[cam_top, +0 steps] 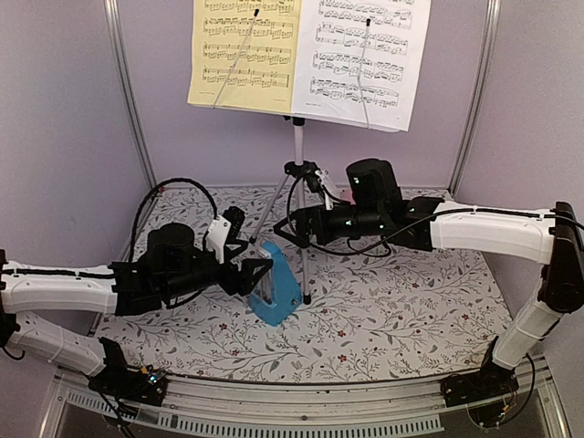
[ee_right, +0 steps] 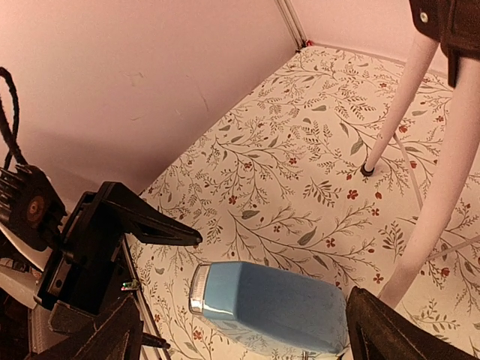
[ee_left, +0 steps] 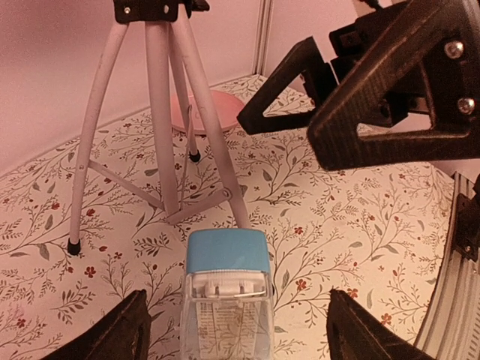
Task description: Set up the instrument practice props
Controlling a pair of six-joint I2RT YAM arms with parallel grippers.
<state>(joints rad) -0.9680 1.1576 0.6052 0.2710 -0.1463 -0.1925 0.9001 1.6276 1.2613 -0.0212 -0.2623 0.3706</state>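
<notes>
Top external: blue metronome (cam_top: pixel 278 290) nr music stand (cam_top: pixel 297 151) (by tripod leg)

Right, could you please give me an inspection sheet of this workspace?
Surface: floral tablecloth, flat.
Job's things: music stand upright, yellow sheet and white sheet on it; blue metronome by its legs.
Clutter: pink plate behind the legs.
End effectors: left end effector open around the metronome, not touching; right end effector open, holding nothing.
Cables: black cable looped off the left arm.
Surroundings: pale walls, metal posts.
</notes>
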